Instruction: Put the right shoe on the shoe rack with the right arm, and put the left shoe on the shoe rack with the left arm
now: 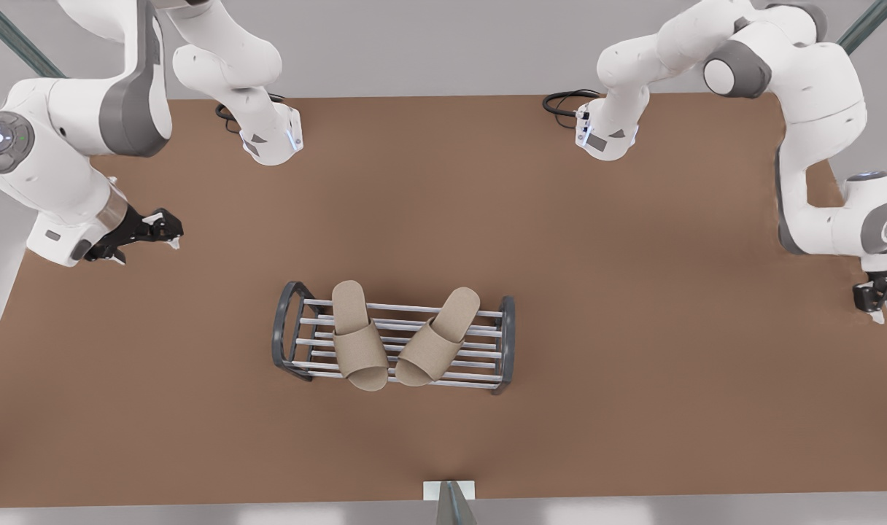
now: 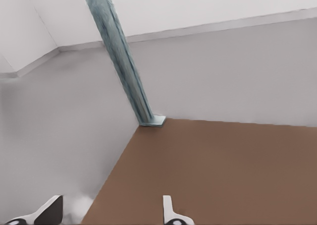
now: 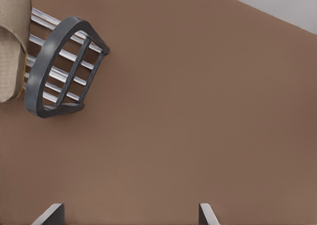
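Right gripper (image 1: 168, 232) was found released, fingers spread wide and nothing held, well apart from the shoe rack (image 1: 287, 328) on the front view's left. Left gripper (image 1: 880, 292) was likewise found released and unladen, well apart from the rack on the opposite side, at the edge of the table (image 1: 633, 437). The right shoe (image 1: 357, 335) was seen laid across the rack's bars. The left shoe (image 1: 436, 337) was seen laid on the rack just beside it, tilted, toes near together.
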Robot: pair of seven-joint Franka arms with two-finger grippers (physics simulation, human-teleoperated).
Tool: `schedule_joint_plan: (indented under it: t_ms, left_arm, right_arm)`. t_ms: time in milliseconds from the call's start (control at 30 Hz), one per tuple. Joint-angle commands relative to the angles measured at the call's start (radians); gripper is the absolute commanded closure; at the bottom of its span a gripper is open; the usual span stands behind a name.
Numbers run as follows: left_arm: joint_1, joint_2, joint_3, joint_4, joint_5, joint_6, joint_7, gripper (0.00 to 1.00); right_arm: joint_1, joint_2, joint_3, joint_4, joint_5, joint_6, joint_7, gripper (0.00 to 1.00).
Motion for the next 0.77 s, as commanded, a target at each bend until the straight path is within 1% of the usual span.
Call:
schedule_joint_plan:
  t_ms: [0, 33, 67, 100, 133, 167, 200, 233, 267, 300, 333, 367, 400, 433, 467, 500, 533, 733]
  left_arm:
    - [-0.138, -0.131, 0.067, 0.008, 1.182, -0.989, -1.208, 0.00]
    - [-0.138, -0.156, -0.018, 0.017, 1.204, -1.086, -1.591, 0.00]
    - [-0.141, -0.182, -0.087, 0.026, 1.231, -1.136, -1.998, 0.00]
    - [-0.141, -0.184, -0.197, 0.057, 1.409, -1.210, -2.228, 0.00]
    - [-0.140, -0.171, -0.387, 0.063, 1.700, -1.368, -2.433, 0.00]
    - [-0.138, -0.170, -0.429, 0.081, 1.729, -1.485, -2.435, 0.00]
    - [-0.127, -0.165, -0.418, 0.120, 1.690, -1.540, -2.433, 0.00]
    - [-0.127, -0.133, -0.418, 0.221, 1.606, -1.623, -2.389, 0.00]
    - [-0.159, -0.124, -0.421, 0.278, 1.657, -1.718, -2.043, 0.00]
    - [-0.167, -0.124, -0.418, 0.289, 1.675, -1.729, -1.969, 0.00]
    - [-0.189, -0.145, -0.440, 0.286, 1.799, -1.724, -1.832, 0.00]
    - [-0.201, -0.211, -0.456, 0.159, 1.647, -1.602, -2.177, 0.00]
    - [-0.238, -0.268, -0.467, 0.091, 1.591, -1.528, -2.162, 0.00]
    - [-0.242, -0.285, -0.472, 0.157, 1.520, -1.560, -2.140, 0.00]
    - [-0.242, -0.280, -0.473, 0.212, 1.521, -1.604, -2.139, 0.00]
    - [-0.242, -0.276, -0.484, 0.229, 1.521, -1.611, -2.139, 0.00]
    - [-0.242, -0.273, -0.504, 0.230, 1.521, -1.611, -2.142, 0.00]
    - [-0.242, -0.273, -0.504, 0.246, 1.520, -1.615, -2.144, 0.00]
  right_arm:
    - [0.005, -0.001, 0.000, 0.001, 0.008, 0.003, 0.259, 0.00]
    - [0.005, -0.001, 0.000, 0.001, 0.008, 0.003, 0.260, 0.00]
    - [0.005, -0.001, 0.000, 0.002, 0.008, 0.003, 0.260, 0.00]
    - [0.005, -0.001, 0.000, 0.002, 0.008, 0.003, 0.260, 0.00]
    - [0.005, -0.001, 0.000, 0.002, 0.009, 0.002, 0.260, 0.00]
    - [0.005, -0.001, 0.000, 0.002, 0.009, 0.001, 0.260, 0.00]
    - [0.005, -0.001, 0.000, 0.004, 0.011, -0.001, 0.260, 0.00]
    - [0.005, -0.001, 0.000, 0.004, 0.011, -0.001, 0.259, 0.00]
    - [0.005, -0.001, 0.000, 0.004, 0.011, -0.001, 0.259, 0.00]
    - [0.005, -0.001, 0.000, 0.004, 0.011, -0.001, 0.257, 0.00]
    - [0.005, -0.001, 0.000, 0.004, 0.011, -0.002, 0.256, 0.00]
    - [0.003, -0.001, -0.002, 0.004, 0.011, -0.002, 0.256, 0.00]
    - [0.003, -0.001, -0.002, 0.004, 0.011, -0.002, 0.256, 0.00]
    - [0.005, -0.001, -0.002, 0.002, 0.011, -0.004, 0.256, 0.00]
    - [0.005, -0.001, -0.002, 0.002, 0.011, -0.004, 0.257, 0.00]
    - [0.005, -0.001, -0.002, 0.002, 0.011, -0.004, 0.257, 0.00]
    - [0.005, -0.001, -0.002, 0.001, 0.011, -0.005, 0.259, 0.00]
    - [0.003, -0.001, -0.002, -0.004, 0.011, -0.005, 0.259, 0.00]
